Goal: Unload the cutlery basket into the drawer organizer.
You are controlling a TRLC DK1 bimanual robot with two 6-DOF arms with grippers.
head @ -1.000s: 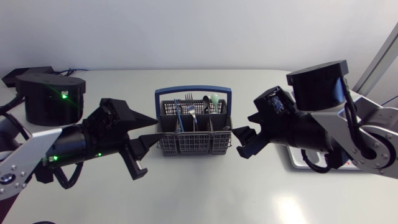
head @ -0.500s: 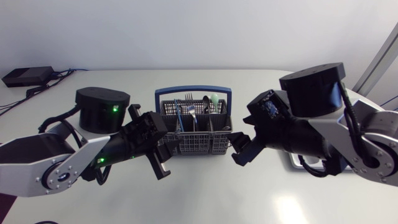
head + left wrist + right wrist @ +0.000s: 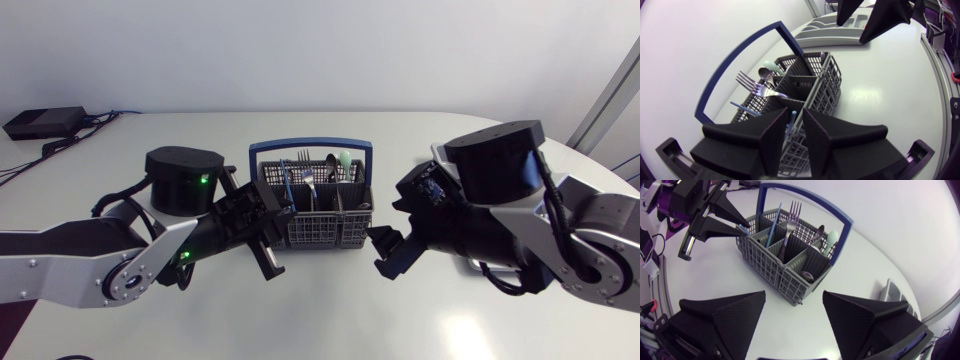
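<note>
The grey cutlery basket (image 3: 312,208) with a blue handle stands mid-table, holding a fork (image 3: 790,224), a spoon (image 3: 816,232), a mint-green spoon (image 3: 831,236) and a blue-handled piece (image 3: 773,226). My left gripper (image 3: 272,228) is over the basket's left end compartment. It is narrowly open, with a light-blue handle (image 3: 791,119) standing between its fingers. My right gripper (image 3: 386,246) hangs wide open just off the basket's right end, holding nothing. In the left wrist view, the grey drawer organizer (image 3: 832,22) lies beyond the basket, under my right gripper (image 3: 866,16).
A corner of the organizer (image 3: 891,293) shows beside my right arm; in the head view that arm hides it almost entirely. Bare white table lies in front of the basket and to its left.
My left arm has swung right from beside the basket onto its left end, and its fingers have narrowed around the light-blue handle. My right gripper has shifted slightly nearer the table's front.
</note>
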